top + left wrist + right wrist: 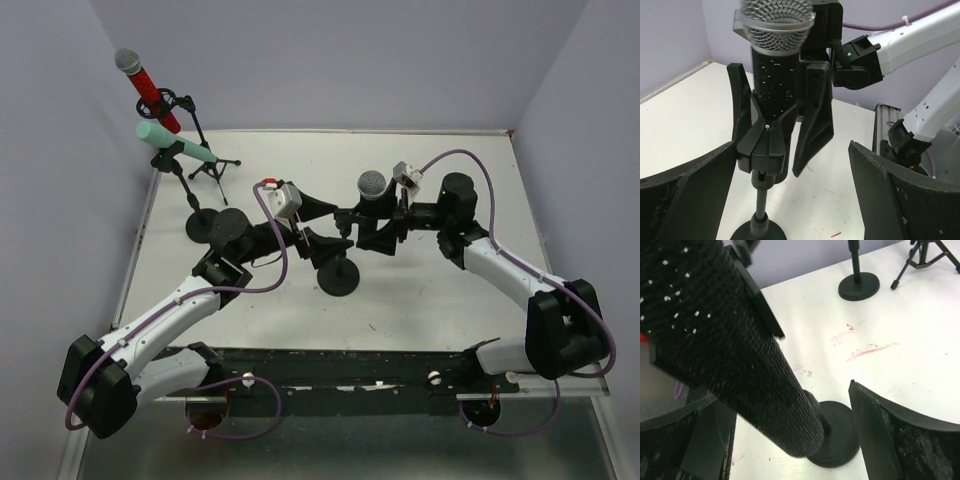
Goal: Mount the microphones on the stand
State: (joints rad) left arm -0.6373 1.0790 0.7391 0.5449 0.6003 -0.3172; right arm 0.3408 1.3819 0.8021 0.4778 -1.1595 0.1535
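I am holding my left gripper [325, 228] and right gripper [368, 228] spread wide either side of the black microphone [772, 85], which is sitting upright in the middle stand [340, 275]'s clip, and judging it rigid, top-heavy and best gripped on its textured barrel.

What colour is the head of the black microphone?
Grey mesh head; best seen in left wrist view.

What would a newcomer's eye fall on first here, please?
The black microphone, clipped on the middle stand, draws the eye, with the left gripper and right gripper open on either side. At the far left, the red microphone and mint-green microphone tilt on two other stands.
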